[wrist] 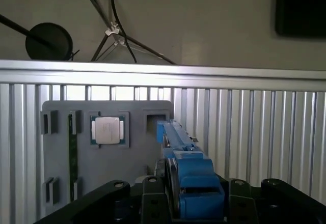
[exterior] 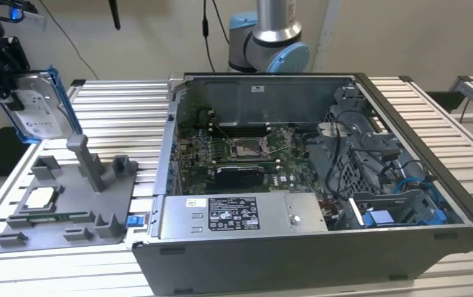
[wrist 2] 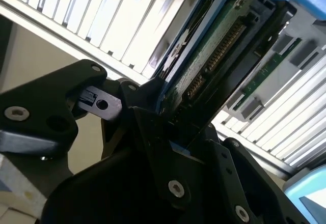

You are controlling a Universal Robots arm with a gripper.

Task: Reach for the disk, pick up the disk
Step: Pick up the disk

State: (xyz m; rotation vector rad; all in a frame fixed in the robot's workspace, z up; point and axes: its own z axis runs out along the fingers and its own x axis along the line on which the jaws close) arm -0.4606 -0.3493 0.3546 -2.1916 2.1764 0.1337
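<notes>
Gripper: black matte metal, blocky links studded with round bolt heads; in the exterior view it hangs at the far left, up off the table.
Jaws: closed on the disk, one dark finger pressed to each flat face.
Disk: a flat rectangular slab of brushed silver metal, standing on edge and slightly tilted.
Label: white and printed, on the broad silver face.
Carrier: glossy blue plastic framing the drive's edges, chunky and rounded at the near end.
Underside: in the second wrist view a green circuit board with a row of connector pins.
Where the disk is: in the air, in the gripper, above the table's edge at the exterior view's left, clear of the tray below it.
Tray: grey moulded plastic, flat, with upright pegs and square pockets.
Chip: small, square, silver, seated in one pocket.
Memory stick: a thin green strip in a slot of the tray.
Table: bright ribbed aluminium slats.
Computer case: dark grey sheet metal, lying open, with boards, cables and blue fittings inside.
Arm base: a silver tube with pale blue caps, behind the case.
</notes>
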